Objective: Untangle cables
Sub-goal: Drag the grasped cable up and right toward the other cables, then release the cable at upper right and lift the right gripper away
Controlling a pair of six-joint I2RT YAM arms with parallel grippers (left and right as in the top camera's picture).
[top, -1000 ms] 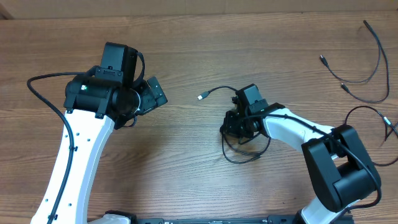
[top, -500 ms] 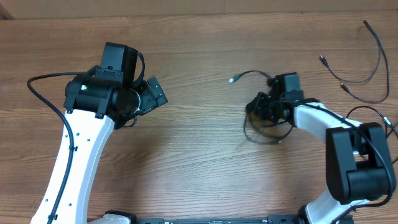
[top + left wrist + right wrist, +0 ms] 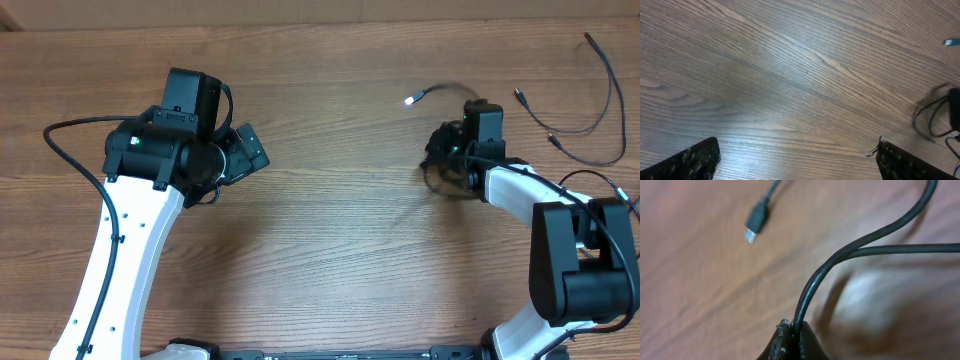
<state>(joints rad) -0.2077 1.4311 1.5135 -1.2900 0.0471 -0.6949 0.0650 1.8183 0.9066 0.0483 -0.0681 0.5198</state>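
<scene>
On the right side of the table [image 3: 330,250], the right gripper [image 3: 445,152] is clamped tight on one thin black cable [image 3: 850,250], which comes up from between its fingertips [image 3: 810,345] and splits into two runs (its loop beside the claw is smeared overhead). The silver-tipped plug [image 3: 410,99] shows just up-left of the claw. More loose cables [image 3: 519,96] sprawl further right, one cut off by the frame. The left gripper [image 3: 797,157] hovers well apart, jaws spread wide, holding nothing.

Blurred cable [image 3: 440,92] and its plug [image 3: 756,222] trail from the right gripper [image 3: 791,339]; far-right loose cables [image 3: 587,40] leave the frame; the left gripper [image 3: 799,162] shows only finger ends, cropped at the bottom edge.
</scene>
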